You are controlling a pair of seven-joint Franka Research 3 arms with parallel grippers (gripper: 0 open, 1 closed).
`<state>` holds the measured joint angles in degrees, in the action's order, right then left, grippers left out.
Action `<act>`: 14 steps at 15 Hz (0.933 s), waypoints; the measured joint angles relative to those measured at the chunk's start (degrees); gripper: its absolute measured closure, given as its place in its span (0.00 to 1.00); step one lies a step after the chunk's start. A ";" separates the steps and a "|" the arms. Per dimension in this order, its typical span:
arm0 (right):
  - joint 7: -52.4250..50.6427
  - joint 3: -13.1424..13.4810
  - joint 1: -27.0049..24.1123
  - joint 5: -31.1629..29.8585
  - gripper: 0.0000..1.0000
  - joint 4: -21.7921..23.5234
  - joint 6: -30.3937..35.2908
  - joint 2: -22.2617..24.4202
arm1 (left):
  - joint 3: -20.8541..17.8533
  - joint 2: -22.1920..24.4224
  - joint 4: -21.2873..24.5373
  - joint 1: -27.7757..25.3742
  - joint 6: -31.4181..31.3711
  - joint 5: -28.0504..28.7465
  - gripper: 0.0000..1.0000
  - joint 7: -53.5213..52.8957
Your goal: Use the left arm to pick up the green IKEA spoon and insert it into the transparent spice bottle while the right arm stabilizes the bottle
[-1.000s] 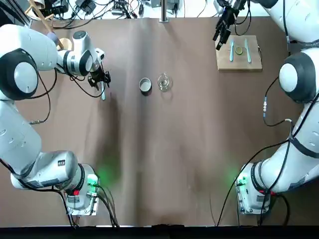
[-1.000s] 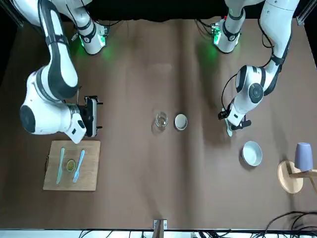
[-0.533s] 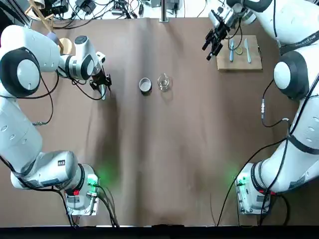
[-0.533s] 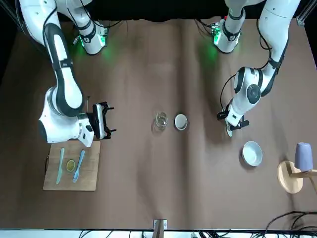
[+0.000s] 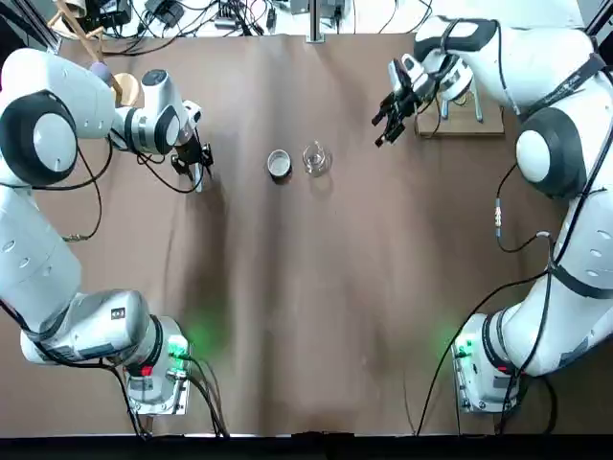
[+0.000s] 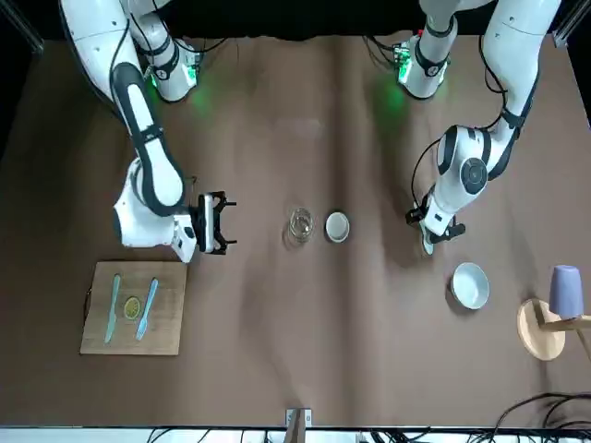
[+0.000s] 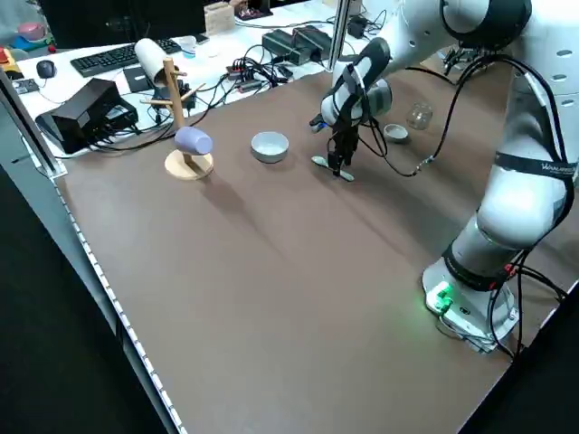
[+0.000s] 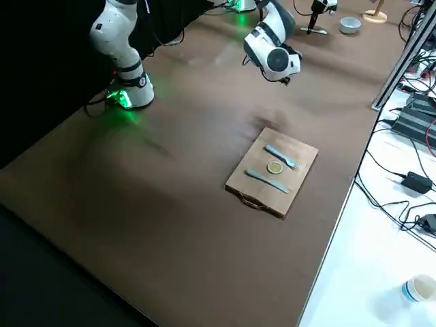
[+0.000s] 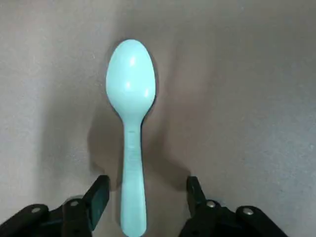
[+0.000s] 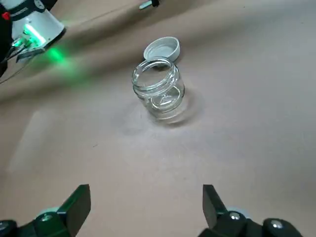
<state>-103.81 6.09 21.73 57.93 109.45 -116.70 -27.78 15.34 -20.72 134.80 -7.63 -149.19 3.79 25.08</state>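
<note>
Pale green IKEA spoon (image 9: 131, 128) lies flat on the desk (image 5: 316, 287), its handle between the left pincer's (image 9: 145, 190) spread fingers. Squeezing thin plastic risks it skidding. The right pincer (image 10: 143, 202), apart, could topple the transparent spice bottle (image 10: 159, 89).

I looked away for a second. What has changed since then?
The right gripper, open, swung from beside the wooden board toward the spice bottle, not yet reaching it. The left gripper stayed open over the green spoon. Bottle, cap, spoon unmoved.

Robotics lab: cables (image 5: 192, 14), keyboard (image 7: 118, 56)
</note>
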 joint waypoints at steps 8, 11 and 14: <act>-12.32 -0.13 11.07 22.65 0.00 7.33 -13.80 -2.44 | -0.11 -0.16 -0.01 -0.86 0.00 0.00 0.48 0.08; -20.74 -0.13 12.61 32.82 0.00 7.21 -15.03 -6.18 | -0.11 -0.01 -0.01 -0.94 0.01 0.00 0.59 0.09; -23.45 -0.11 13.01 36.87 0.00 5.68 -15.12 -8.57 | -0.11 0.10 -0.01 -0.96 0.01 0.00 0.70 0.09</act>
<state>-127.26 5.97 34.74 94.80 115.13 -131.81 -36.34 15.23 -20.63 134.79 -8.60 -149.18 3.79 25.17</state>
